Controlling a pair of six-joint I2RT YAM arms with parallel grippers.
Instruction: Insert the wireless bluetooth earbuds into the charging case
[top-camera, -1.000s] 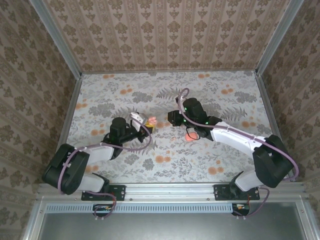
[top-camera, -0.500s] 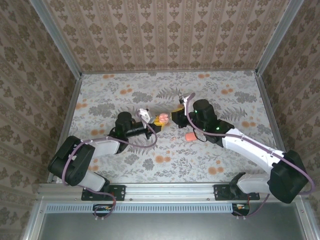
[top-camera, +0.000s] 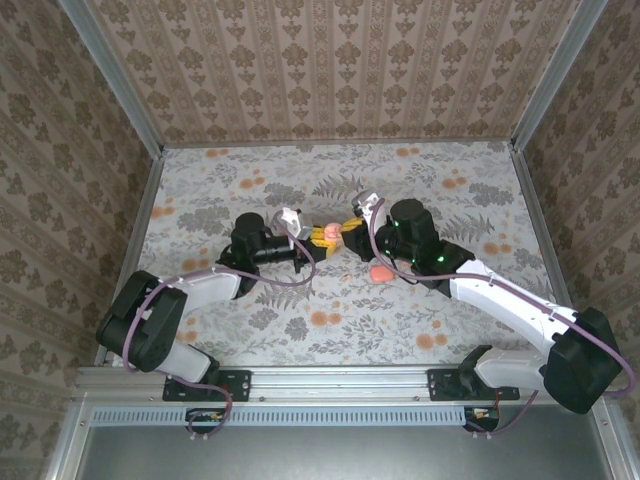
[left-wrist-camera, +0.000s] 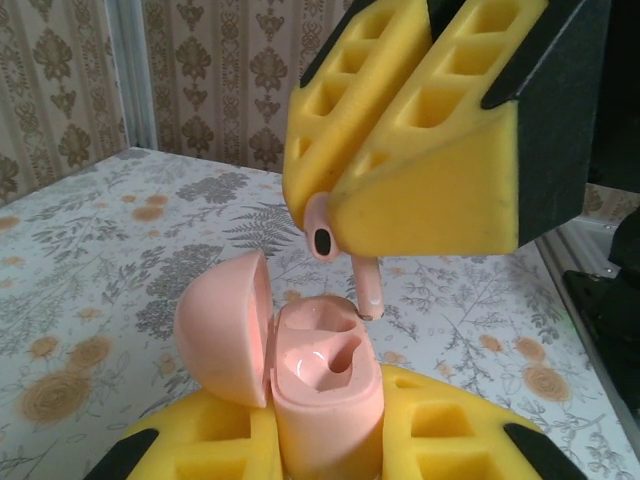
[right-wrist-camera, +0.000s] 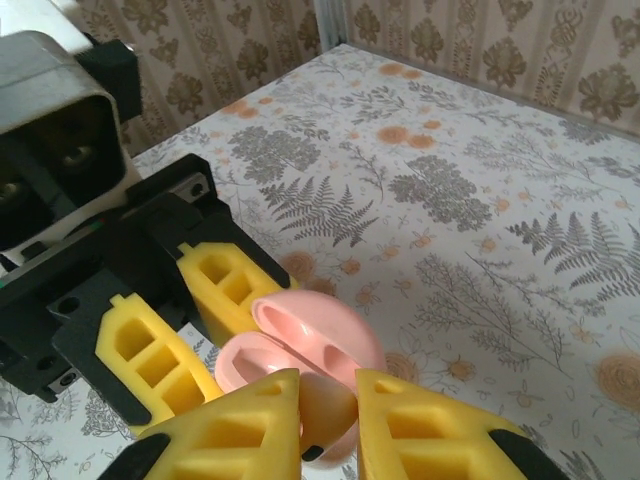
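Earbud (left-wrist-camera: 322, 238), pinched between right gripper (left-wrist-camera: 321, 210) fingers, seemingly above case (left-wrist-camera: 325, 390)

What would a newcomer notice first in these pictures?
In the middle, the left tool grips an open pink charging case, lid tilted back. Just above its opening, the right tool pinches a small pink earbud, stem pointing down. Another pink piece lies on the table beside the right arm.

We see both arms reaching in to meet over the middle of the floral surface (top-camera: 250, 180). The left fingers (top-camera: 314, 239) grip the pink charging case (top-camera: 327, 233). The right fingers (top-camera: 349, 227) sit drawn together just beside the case, on its right. A small pink piece (top-camera: 381, 272) lies on the surface close below the right wrist.
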